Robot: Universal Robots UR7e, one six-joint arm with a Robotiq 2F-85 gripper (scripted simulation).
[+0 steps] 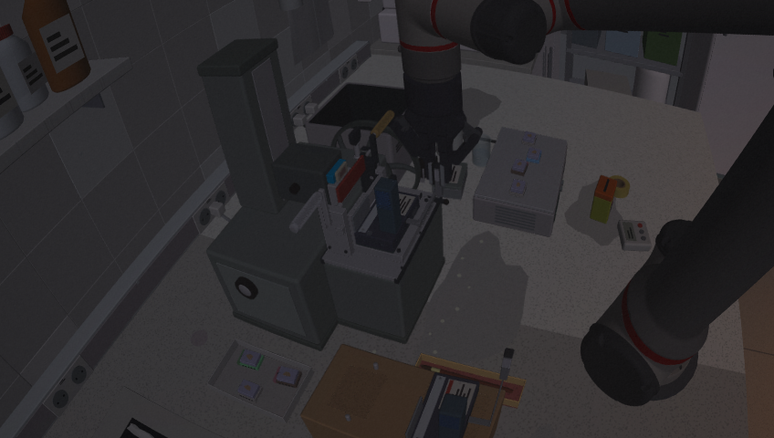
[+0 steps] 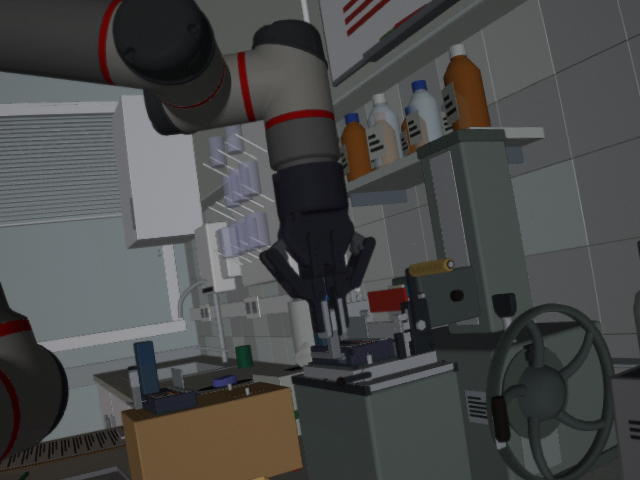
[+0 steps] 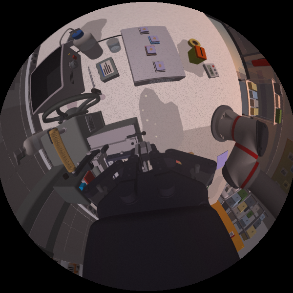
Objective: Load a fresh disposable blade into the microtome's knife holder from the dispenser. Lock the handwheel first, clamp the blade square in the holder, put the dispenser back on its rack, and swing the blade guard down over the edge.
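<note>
The microtome (image 1: 260, 179) stands at the left of the bench with its knife holder (image 1: 388, 217) on the block in front of it. A blue blade dispenser (image 1: 387, 203) stands upright in the holder. My gripper (image 2: 329, 330) reaches down at the holder's far right end and grips a small grey clamp lever (image 2: 331, 333) there. The red blade guard (image 2: 387, 299) is raised beside the specimen head. The handwheel (image 2: 548, 390) sits on the microtome's side, with a yellow-handled lever (image 2: 431, 267) above it. A second blue dispenser (image 2: 146, 368) stands on the rack on the brown box (image 2: 212, 431).
The microtome's tall column (image 1: 244, 119) rises close to my wrist. A grey plate (image 1: 518, 179) with several cassettes lies to the right, with a yellow and orange box (image 1: 603, 198) and a small timer (image 1: 634, 234) beyond. A cassette tray (image 1: 260, 377) lies near the front.
</note>
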